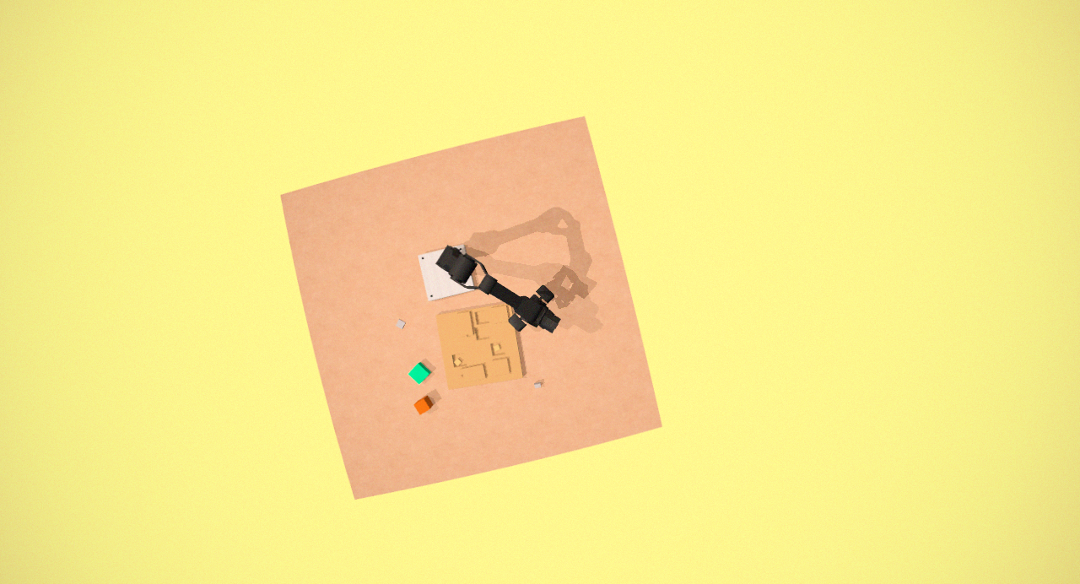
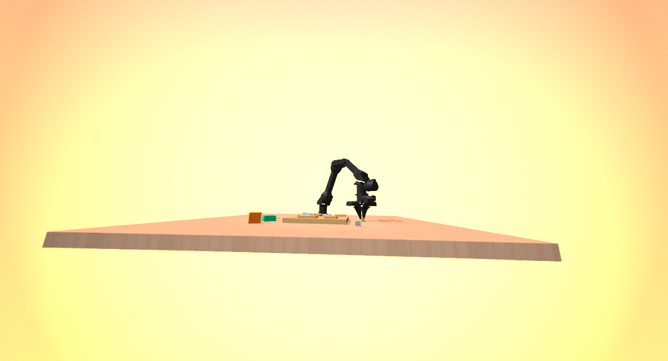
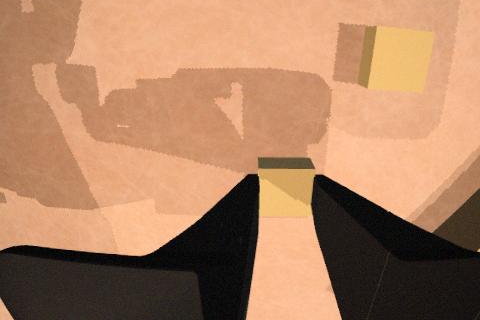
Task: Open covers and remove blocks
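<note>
Pincer found clamped on a yellow block, low over the table. Second yellow block rests nearby on the table. Puzzle board is partly obscured by the arm; cover positions there cannot be fully verified.

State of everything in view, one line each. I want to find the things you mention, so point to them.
fingers (image 2: 362, 218): closed on a yellow block
held yellow block (image 3: 286, 192): gripped, low over the table
other yellow block (image 3: 401, 60): loose on the table
green block (image 1: 418, 373) (image 2: 269, 218): beside the board
orange block (image 1: 422, 405) (image 2: 254, 217): beside the board
puzzle board (image 1: 457, 332) (image 2: 312, 220): flat on table
</note>
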Action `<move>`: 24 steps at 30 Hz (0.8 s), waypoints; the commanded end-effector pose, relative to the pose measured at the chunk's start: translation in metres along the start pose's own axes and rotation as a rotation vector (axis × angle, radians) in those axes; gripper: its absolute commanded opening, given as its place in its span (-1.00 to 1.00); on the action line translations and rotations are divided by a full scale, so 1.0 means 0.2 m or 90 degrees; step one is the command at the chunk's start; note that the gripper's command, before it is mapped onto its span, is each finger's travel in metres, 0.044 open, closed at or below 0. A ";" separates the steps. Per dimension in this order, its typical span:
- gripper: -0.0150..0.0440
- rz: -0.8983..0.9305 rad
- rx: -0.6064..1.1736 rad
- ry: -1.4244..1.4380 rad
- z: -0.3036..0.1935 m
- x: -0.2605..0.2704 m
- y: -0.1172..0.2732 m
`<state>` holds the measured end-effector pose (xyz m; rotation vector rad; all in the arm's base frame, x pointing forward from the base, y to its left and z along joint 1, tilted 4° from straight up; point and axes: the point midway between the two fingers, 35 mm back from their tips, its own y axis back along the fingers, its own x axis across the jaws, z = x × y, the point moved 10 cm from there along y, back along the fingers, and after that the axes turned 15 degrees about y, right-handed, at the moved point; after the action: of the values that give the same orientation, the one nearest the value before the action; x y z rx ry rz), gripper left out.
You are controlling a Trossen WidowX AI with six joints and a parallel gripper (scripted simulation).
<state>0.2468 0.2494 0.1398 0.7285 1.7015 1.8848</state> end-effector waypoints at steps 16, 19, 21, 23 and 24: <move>0.76 0.000 0.003 0.000 0.00 0.00 -0.02; 1.00 0.000 0.003 0.000 0.00 0.00 -0.01; 1.00 0.000 0.003 -0.001 0.00 0.00 0.02; 1.00 0.000 0.004 -0.001 0.00 0.00 0.05; 1.00 0.000 0.004 -0.001 0.01 0.00 0.07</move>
<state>0.2453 0.2478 0.1392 0.7428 1.7304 1.8628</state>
